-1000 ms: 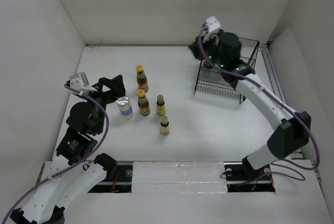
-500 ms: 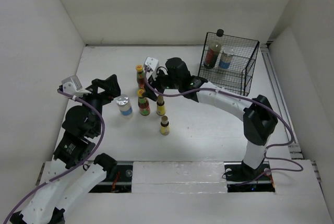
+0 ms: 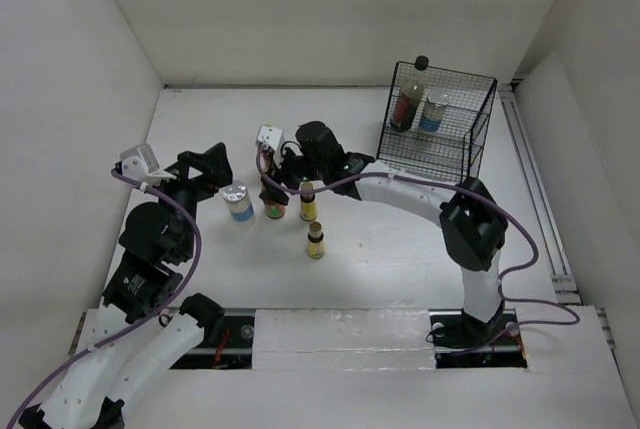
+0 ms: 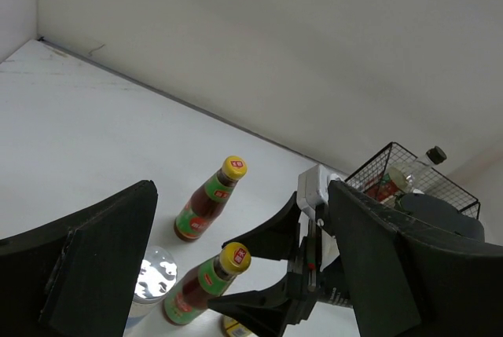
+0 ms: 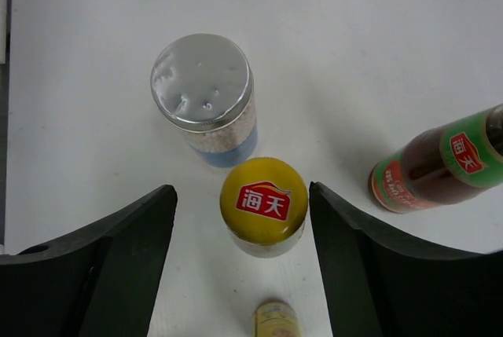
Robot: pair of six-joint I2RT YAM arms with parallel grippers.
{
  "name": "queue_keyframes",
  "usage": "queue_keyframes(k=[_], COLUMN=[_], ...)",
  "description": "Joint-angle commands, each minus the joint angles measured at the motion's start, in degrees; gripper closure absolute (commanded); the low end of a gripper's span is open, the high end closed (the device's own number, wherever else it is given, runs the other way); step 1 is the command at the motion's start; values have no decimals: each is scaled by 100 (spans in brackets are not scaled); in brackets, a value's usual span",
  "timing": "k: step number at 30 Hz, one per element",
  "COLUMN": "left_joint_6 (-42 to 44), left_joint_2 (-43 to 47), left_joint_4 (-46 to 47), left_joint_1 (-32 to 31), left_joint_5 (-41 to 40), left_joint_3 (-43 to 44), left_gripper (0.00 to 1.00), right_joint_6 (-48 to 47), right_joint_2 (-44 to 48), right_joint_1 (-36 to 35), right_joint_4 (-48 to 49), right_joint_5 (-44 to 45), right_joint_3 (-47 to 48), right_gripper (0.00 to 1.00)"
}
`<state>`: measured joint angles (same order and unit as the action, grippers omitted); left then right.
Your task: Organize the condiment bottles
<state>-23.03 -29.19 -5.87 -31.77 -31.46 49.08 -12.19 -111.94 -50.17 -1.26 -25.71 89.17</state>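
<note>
Right gripper (image 5: 240, 195) — jaws spread wide — straddles yellow-capped bottle (image 5: 263, 203) without contact; left gripper (image 4: 241, 195) likewise spread, empty.

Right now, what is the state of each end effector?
Left end effector: open, holding nothing.
Right end effector: open, around the yellow-capped red-sauce bottle, not gripping.
</note>
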Motion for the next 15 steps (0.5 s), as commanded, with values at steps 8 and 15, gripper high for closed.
queue_keyframes(k=[8,15], left_joint_6=[61,61], left_joint_2=[-34,-34], left_joint_4=[183,183], left_joint_1=[4,4], left_joint_5=[149,263], left_joint_3=[-48,-48], left_gripper=[14,14], right_joint_6=[567,646], right_joint_2=[-117,1267], right_joint_1=[-45,130], right_joint_4=[1470,1839], right_joint_5=[74,699], right_joint_3=[-180,-452], right_gripper=[76,83])
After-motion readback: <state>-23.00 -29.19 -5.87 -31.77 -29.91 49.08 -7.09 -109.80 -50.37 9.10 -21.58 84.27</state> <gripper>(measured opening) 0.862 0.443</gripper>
